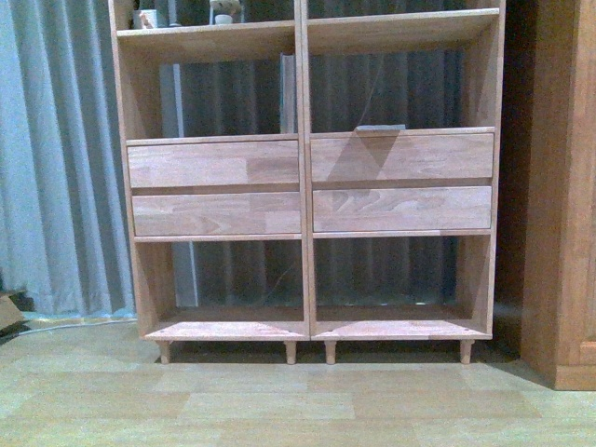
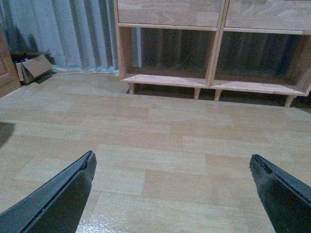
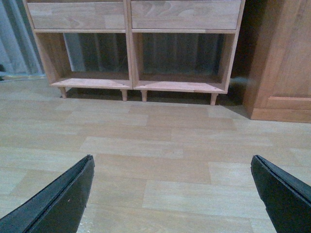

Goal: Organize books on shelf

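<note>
The light-wood shelf (image 1: 304,186) stands ahead on short peg legs, with four drawer fronts and open compartments. Its lower part also shows in the left wrist view (image 2: 214,53) and the right wrist view (image 3: 129,53). A thin flat grey-blue thing (image 1: 380,128) lies on the board above the right drawers; I cannot tell if it is a book. What looks like an upright book stands against the middle divider above the left drawers. My left gripper (image 2: 172,162) is open and empty above the floor, well short of the shelf. My right gripper (image 3: 172,162) is open and empty too. Neither arm shows in the front view.
A darker orange-brown cabinet (image 1: 563,186) stands right of the shelf, also in the right wrist view (image 3: 282,58). Grey curtains (image 1: 56,149) hang behind and to the left. A cardboard box (image 2: 34,68) lies on the floor at the left. Small items (image 1: 223,11) sit on the top left board.
</note>
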